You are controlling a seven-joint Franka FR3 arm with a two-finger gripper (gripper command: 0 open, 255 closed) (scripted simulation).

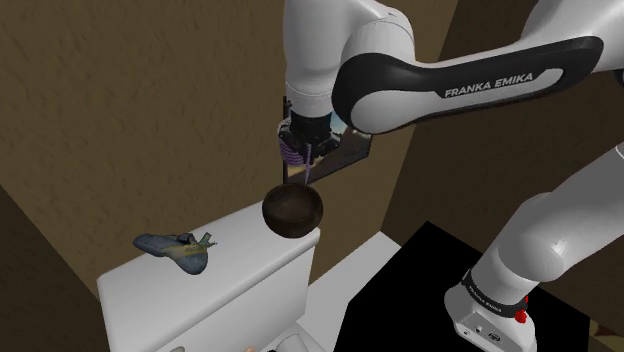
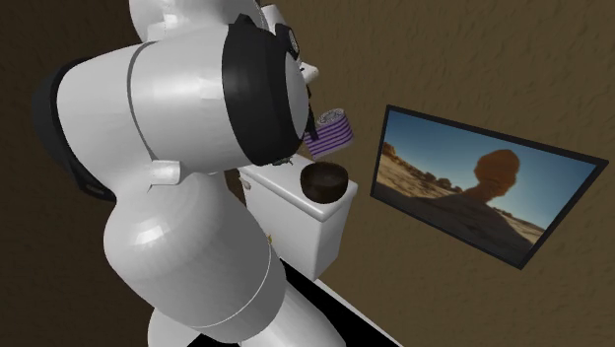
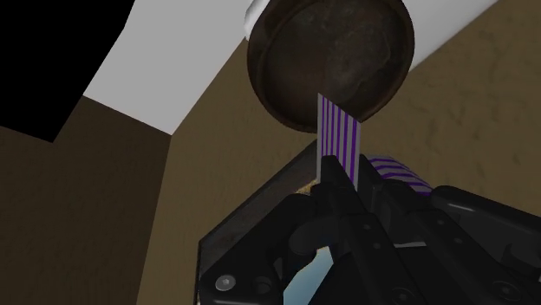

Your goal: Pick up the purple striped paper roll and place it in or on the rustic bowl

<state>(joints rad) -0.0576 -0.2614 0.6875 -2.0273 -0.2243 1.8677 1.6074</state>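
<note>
The gripper [image 1: 303, 158] is hanging directly above the rustic bowl [image 1: 292, 210]. Its fingers [image 3: 330, 178] are pinching the purple striped paper roll [image 1: 291, 152] between them. The roll is hanging in the air over the bowl's opening, apart from the bowl and not touching it. In the wrist view, a flat purple-and-white striped part of the roll is projecting from between the black fingers toward the dark brown bowl.

The bowl is resting upright on the top of a white unit [image 1: 240, 255], close to the end of that top. A blue-grey object with a yellow-green detail [image 1: 176, 250] is lying on the same top, well apart from the bowl, toward the shoulder view's left.

In the second exterior view, a framed desert picture [image 2: 473, 182] is hanging on the brown wall [image 2: 444, 59], toward that view's right of the unit. A black area [image 1: 430, 270] is showing beside the unit in the shoulder view
</note>
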